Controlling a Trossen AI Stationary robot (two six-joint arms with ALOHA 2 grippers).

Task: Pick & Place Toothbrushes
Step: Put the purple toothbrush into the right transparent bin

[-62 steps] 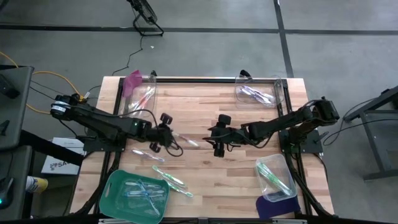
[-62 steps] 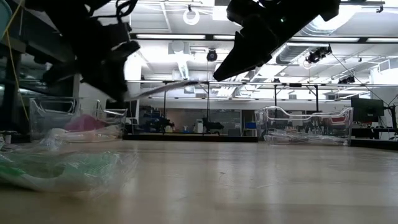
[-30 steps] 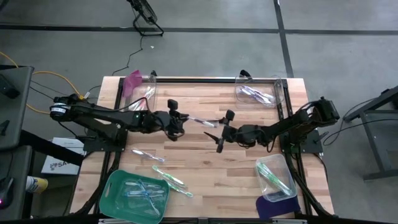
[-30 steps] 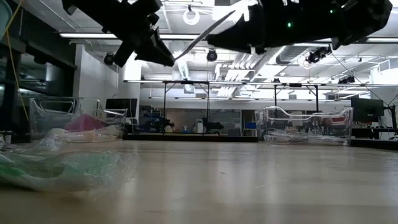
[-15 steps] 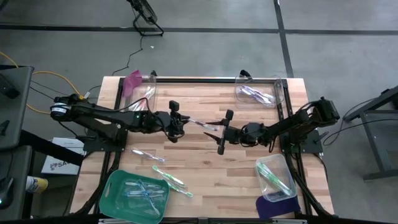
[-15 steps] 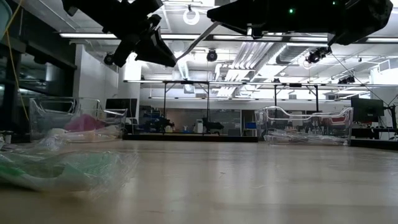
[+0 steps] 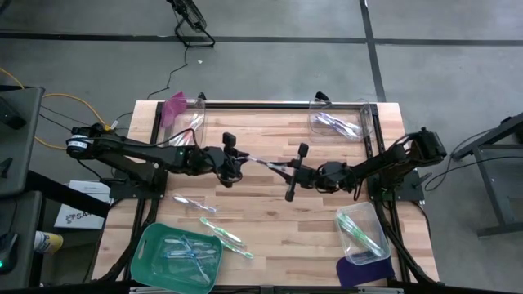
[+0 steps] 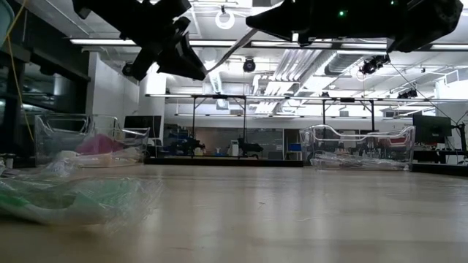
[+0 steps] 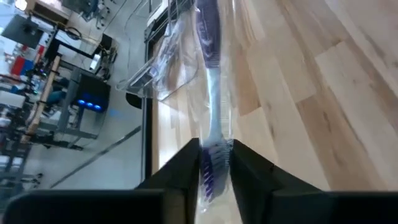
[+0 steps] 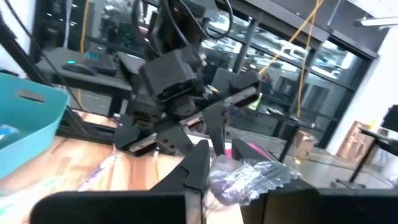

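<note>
High view: wooden surface (image 7: 270,220), bins at corners already hold sorted brushes; three loose toothbrushes (image 7: 222,233) left near teal bin (image 7: 151,245). Mid-air handoff: my left fingers (image 7: 234,160) and right fingers (image 7: 294,171) both pinch wrapped purple toothbrush (image 7: 265,163).

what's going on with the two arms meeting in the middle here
Both arms are handing over a purple-handled toothbrush in a clear wrapper in mid-air above the wooden table. The left gripper is clamped on the bristle end, and the right gripper is on the other end. Other toothbrushes sit in a teal tray and clear bins.
</note>
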